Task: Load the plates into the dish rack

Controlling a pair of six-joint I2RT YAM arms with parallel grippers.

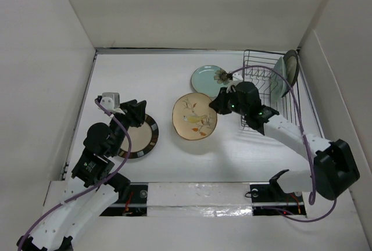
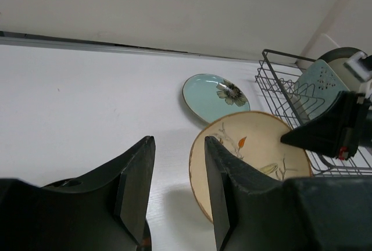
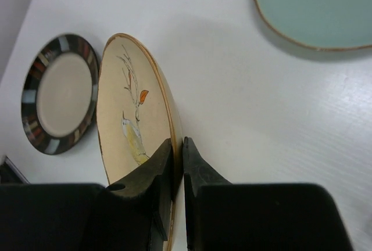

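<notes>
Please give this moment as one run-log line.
right gripper: shut on floral plate | left gripper: open over striped plate | teal plate: lying flat | dish rack: two plates

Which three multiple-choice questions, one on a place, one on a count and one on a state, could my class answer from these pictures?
1. Where does the teal flower plate lie?
A) on the table, beside the dish rack
B) inside the dish rack
C) on top of another plate

2. How many plates lie on the table, outside the rack?
A) one
B) five
C) two

3. What state is the right gripper in?
A) wide open above the table
B) shut on the rim of the yellowish floral plate
C) shut on a rack wire

Answers:
1 A: the top view shows it flat on the table, just left of the rack.
2 C: the teal and the striped-rim plate.
3 B: the right wrist view shows both fingers pinching that rim.
</notes>
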